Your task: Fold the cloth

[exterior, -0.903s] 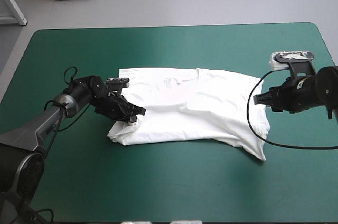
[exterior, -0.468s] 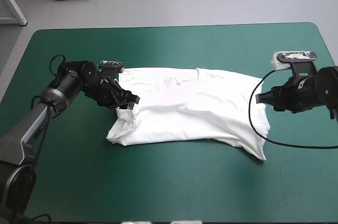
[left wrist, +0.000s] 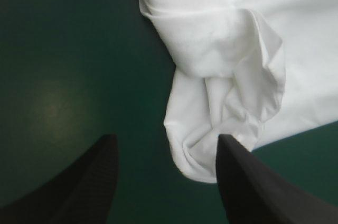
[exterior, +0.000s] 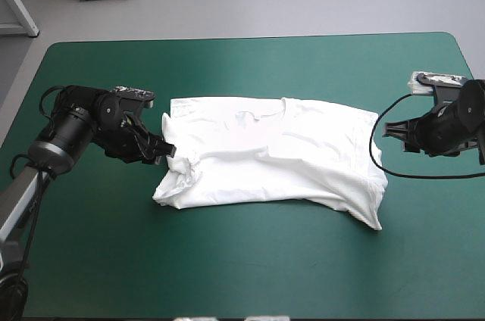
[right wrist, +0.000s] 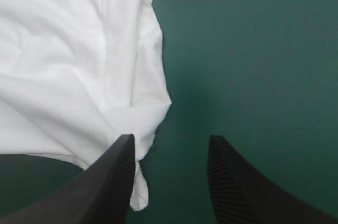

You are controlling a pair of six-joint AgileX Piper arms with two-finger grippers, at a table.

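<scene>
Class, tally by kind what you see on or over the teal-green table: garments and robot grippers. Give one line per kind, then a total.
White T-shirt: 1
Black grippers: 2 (left gripper, right gripper)
Total: 3

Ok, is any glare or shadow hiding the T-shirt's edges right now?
High view: pale sheen on the teal-green cover beyond the T-shirt, edges plain. Left wrist view: a soft bright patch on bare cover, apart from the bunched end. Right wrist view: a shadow beside the T-shirt's edge, itself readable.
</scene>
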